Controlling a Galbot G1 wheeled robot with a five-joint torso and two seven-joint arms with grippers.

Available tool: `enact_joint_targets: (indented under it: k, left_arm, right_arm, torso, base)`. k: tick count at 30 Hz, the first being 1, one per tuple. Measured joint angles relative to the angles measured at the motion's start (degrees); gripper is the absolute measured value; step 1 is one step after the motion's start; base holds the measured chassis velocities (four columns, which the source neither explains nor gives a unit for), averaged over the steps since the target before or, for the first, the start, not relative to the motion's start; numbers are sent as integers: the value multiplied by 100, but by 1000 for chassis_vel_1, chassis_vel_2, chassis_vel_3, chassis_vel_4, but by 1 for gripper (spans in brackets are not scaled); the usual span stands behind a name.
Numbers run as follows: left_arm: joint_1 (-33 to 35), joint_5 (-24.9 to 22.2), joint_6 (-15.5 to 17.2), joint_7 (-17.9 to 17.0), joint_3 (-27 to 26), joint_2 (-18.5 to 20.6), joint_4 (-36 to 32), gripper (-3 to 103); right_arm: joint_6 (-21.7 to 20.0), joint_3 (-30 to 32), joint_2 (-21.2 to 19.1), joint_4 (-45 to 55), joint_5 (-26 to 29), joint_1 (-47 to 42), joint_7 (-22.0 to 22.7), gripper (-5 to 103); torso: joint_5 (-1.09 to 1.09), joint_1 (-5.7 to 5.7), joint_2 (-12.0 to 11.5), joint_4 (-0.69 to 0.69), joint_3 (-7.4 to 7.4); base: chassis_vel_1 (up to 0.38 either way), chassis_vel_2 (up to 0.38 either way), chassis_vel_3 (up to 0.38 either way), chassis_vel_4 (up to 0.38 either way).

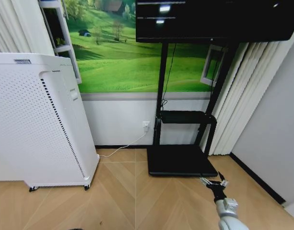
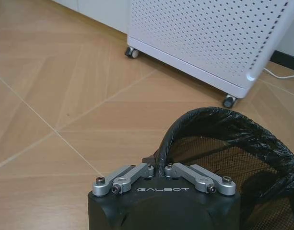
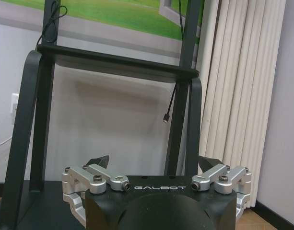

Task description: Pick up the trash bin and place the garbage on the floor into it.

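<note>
Left wrist view has the trash bin (image 2: pixel 242 158) right against the left gripper (image 2: pixel 162 168), whose two fingers are pinched together on the near rim, so the claw is closed on the bin; the bin is lined with a black bag folded over its edge, and its dark inside is open toward the camera; under it runs the floor (image 2: pixel 65 86), pale herringbone parquet; just past the bin stands the white perforated appliance (image 2: pixel 204 38) on small castors, with a white cable (image 2: pixel 281 75) trailing beside it. Head view places that appliance (image 1: pixel 36 120) at the robot's left against the wall, its cable running to a wall socket (image 1: pixel 146 125); the black TV stand (image 1: pixel 182 158) with its flat base sits ahead, a dark screen above and a green meadow mural behind; white curtains hang on the right. Low on the right, the right gripper (image 1: pixel 213 182) hovers over the parquet near the stand's base corner, fingers spread apart and holding nothing; the right wrist view shows its fingers (image 3: pixel 96 165) wide, facing the stand's legs and shelf.
</note>
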Motion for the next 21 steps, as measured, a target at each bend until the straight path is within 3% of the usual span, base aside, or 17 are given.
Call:
enact_joint_targets:
  k: [9,21]
  left_arm:
    - [-440,45,145,228,-305,70,246,5]
    - [-493,248,169,555,-73,116,645,4]
  right_arm:
    - [144,-4,-19,-168,44,-83,-16,100]
    - [98,22,-23,-97,73,-33,-16,100]
  torso:
    - [-2,0,0,-2,0]
    - [1,0,0,0,0]
  base:
    - [0,0,0,0]
    - [0,0,0,0]
